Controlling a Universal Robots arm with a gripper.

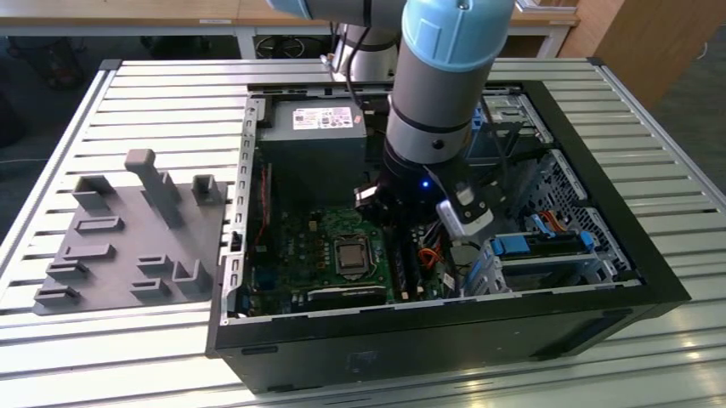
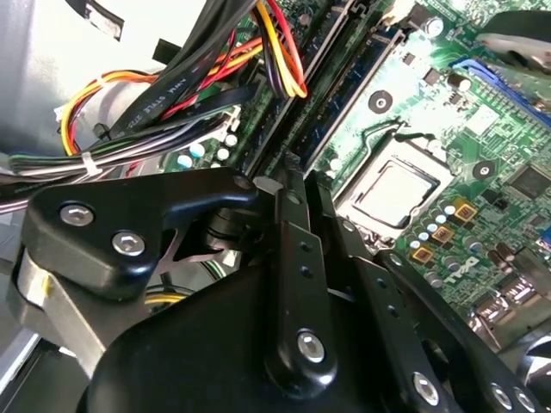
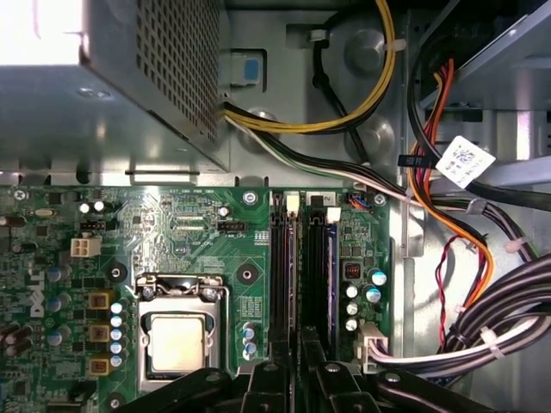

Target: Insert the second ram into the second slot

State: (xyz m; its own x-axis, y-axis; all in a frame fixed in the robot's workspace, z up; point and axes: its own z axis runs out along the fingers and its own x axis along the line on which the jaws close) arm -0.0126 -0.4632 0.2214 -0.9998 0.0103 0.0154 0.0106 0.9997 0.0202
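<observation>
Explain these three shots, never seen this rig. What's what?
One robot arm reaches into an open computer case lying on a slatted table. The exterior view looks on from off the arm. Both wrist views ride on it, looking past the black gripper at the green motherboard. The gripper hangs over the memory slots, beside the processor socket. A grey fixture tray lies at the exterior view's left. Whether the gripper holds a memory stick, I can't tell.

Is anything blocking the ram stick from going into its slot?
Nothing visible does. In the first wrist view the second ram lies along the slots right by the gripper, and the cables lie off to the side.
</observation>
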